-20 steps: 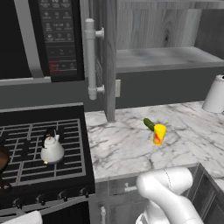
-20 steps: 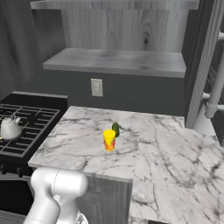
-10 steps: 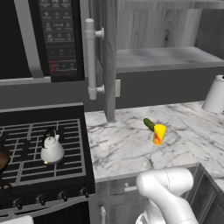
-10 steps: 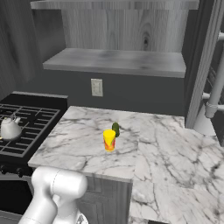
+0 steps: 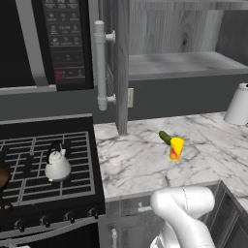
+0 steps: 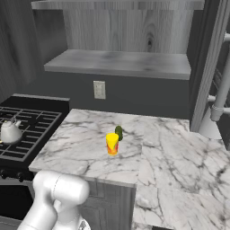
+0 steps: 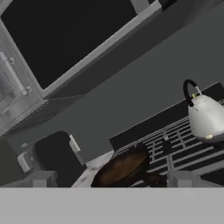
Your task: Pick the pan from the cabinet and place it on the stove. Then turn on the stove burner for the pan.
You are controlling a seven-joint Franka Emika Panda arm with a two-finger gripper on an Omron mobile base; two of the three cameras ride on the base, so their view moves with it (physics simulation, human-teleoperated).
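- Pan (image 7: 121, 168): round, dark brown, lying on the grates of the stove (image 5: 29, 167) toward its left side; black handle pointing toward the camera in the hand view; sliver of its brown rim at the left edge of the left base view (image 5: 2, 177).
- Hand (image 7: 109, 179): jaws spread wide, holding nothing; two blurred finger tips (image 7: 41, 178) at the bottom of the hand view, either side of the pan, not touching it.
- Kettle (image 5: 57, 163): small, white, black arched handle, upright on the grates, right of the pan and apart from it; also seen in the right base view (image 6: 10, 131) and hand view (image 7: 204, 117).
- Stove knobs (image 5: 58, 219): row of small dark knobs along the front edge; setting not legible.
- Cabinet (image 5: 179, 34): grey wood-grain, door (image 5: 121, 63) swung open, pale bar handle (image 5: 100, 65) on it; bare lower shelf (image 6: 121, 63).
- Microwave (image 5: 46, 43): black, above the stove, keypad on its right.
- Desk (image 6: 134, 143): marbled white and grey, right of the stove.
- Yellow container (image 5: 176, 148): small, upright near desk centre, green item (image 5: 165, 137) just behind, touching or nearly so.
- White cylinder (image 5: 238, 104): far right of desk, by the wall.
- Wall outlet (image 6: 99, 89): pale, on dark backsplash.
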